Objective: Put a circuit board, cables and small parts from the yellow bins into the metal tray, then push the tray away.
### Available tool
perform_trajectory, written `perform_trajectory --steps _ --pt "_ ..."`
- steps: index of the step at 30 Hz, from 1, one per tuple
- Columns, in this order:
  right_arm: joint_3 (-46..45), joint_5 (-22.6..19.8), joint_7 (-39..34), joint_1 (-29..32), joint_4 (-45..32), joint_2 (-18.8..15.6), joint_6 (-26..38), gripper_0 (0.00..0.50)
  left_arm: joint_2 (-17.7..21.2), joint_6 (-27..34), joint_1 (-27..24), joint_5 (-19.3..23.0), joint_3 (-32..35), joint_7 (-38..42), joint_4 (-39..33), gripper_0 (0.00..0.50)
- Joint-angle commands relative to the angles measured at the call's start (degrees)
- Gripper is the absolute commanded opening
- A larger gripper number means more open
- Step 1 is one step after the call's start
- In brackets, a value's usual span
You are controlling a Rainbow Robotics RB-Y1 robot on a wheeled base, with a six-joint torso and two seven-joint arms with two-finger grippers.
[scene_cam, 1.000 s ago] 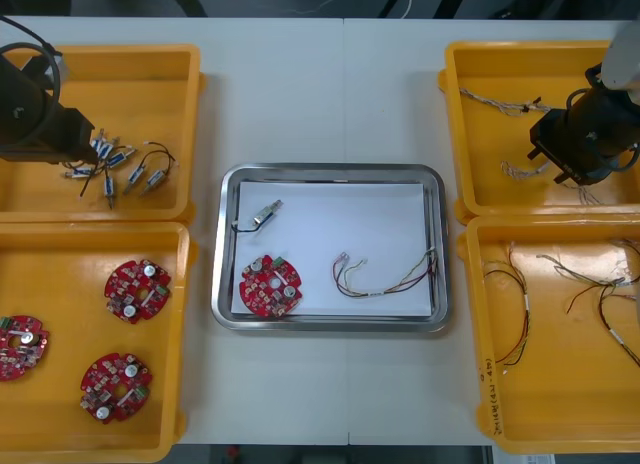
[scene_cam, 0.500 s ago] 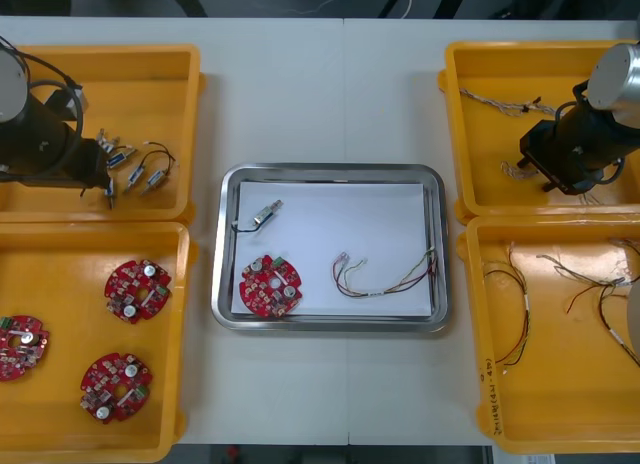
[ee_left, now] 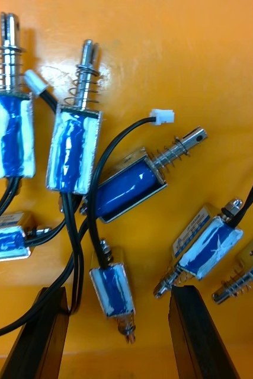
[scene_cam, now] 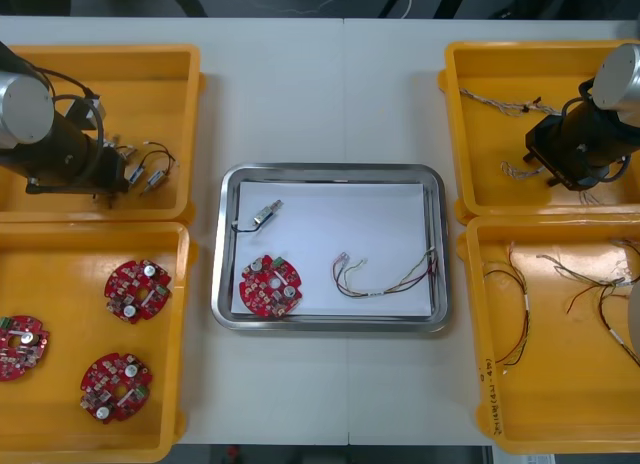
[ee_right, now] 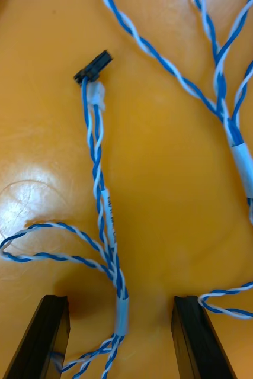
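Observation:
In the far left yellow bin (scene_cam: 150, 59), my left gripper (scene_cam: 112, 174) hovers open over the small metal parts (scene_cam: 148, 172). In the left wrist view, one blue-wrapped part (ee_left: 112, 288) lies between the fingers of the left gripper (ee_left: 117, 340). My right gripper (scene_cam: 558, 166) is low in the far right bin (scene_cam: 480, 54). It is open, and a twisted blue and white cable (ee_right: 119, 296) runs between the fingers of the right gripper (ee_right: 120, 340). The metal tray (scene_cam: 330, 171) holds a red circuit board (scene_cam: 270, 286), a small metal part (scene_cam: 265, 214) and a red and yellow cable (scene_cam: 385, 280).
The near left bin (scene_cam: 60, 239) holds three circuit boards (scene_cam: 137, 289). Loose red, yellow and black cables (scene_cam: 585, 284) lie in the near right bin (scene_cam: 480, 384). More blue and white cables (scene_cam: 500, 104) lie beside the right gripper.
My left gripper has moved right and down over the small metal parts. The right gripper has shifted slightly over the blue and white cables.

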Motion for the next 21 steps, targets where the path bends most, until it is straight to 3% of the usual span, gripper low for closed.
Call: perform_trajectory --steps 1,16,18,19,20,21 --pt "-1.6 1.1 -1.3 0.6 -1.8 0.3 -0.5 0.5 -0.7 -1.9 0.6 0.2 -1.8 -1.6 1.0 0.5" --pt "-1.4 -2.0 -1.8 2.0 -1.8 0.4 -2.4 0.5 0.3 -1.4 0.8 0.9 -1.8 -2.2 1.1 0.5" --pt "-1.4 -2.0 -1.8 2.1 -1.8 0.4 -2.4 0.349 0.7 -1.0 0.8 1.4 -1.8 -2.2 1.1 0.5" --pt "-1.4 -2.0 -1.7 2.1 -1.8 0.5 -2.4 0.173 0.9 -0.5 0.8 1.7 -1.8 -2.3 1.0 0.5" --pt "-1.4 -2.0 -1.5 2.2 -1.8 0.5 -2.4 0.047 1.2 -0.1 0.8 2.1 -1.8 -2.4 1.0 0.5" --pt "-1.4 -1.9 -1.4 2.2 -1.8 0.5 -2.4 0.022 1.3 0.0 0.8 2.4 -1.8 -2.5 1.1 0.5"
